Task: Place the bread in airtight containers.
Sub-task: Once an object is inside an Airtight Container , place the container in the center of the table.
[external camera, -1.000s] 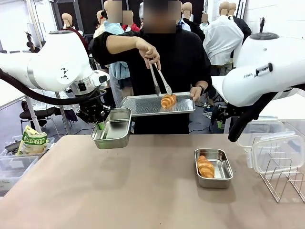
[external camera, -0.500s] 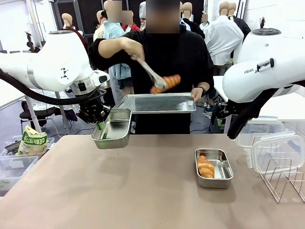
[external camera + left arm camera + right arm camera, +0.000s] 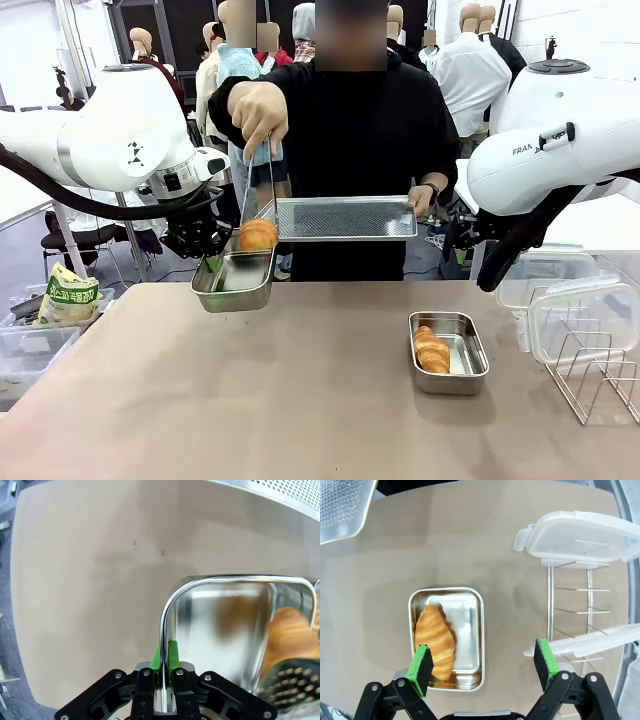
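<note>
My left gripper (image 3: pixel 210 263) is shut on the rim of an airtight container (image 3: pixel 228 291) and holds it above the table's far left; its green pads (image 3: pixel 172 655) pinch the steel rim (image 3: pixel 167 615). The person's tongs (image 3: pixel 268 180) hold a piece of bread (image 3: pixel 258 235) right at this box's far end; the left wrist view shows that bread (image 3: pixel 290 632) at the box's edge. A second container (image 3: pixel 470 352) sits on the table at the right with bread (image 3: pixel 431 350) inside. My right gripper (image 3: pixel 484 662) hangs open above that container (image 3: pixel 468 630) and its bread (image 3: pixel 435 641).
The person's other hand holds a flat perforated steel tray (image 3: pixel 345 217) beyond the table's far edge. A wire rack (image 3: pixel 600 372) with clear lids (image 3: pixel 580 315) stands at the right edge. A snack bag (image 3: pixel 68 295) and a plastic bin (image 3: pixel 30 350) sit off the table's left.
The person lifted the bread off the tray with the tongs and carried it left and down to the container in my left gripper. Both arms stayed still.
</note>
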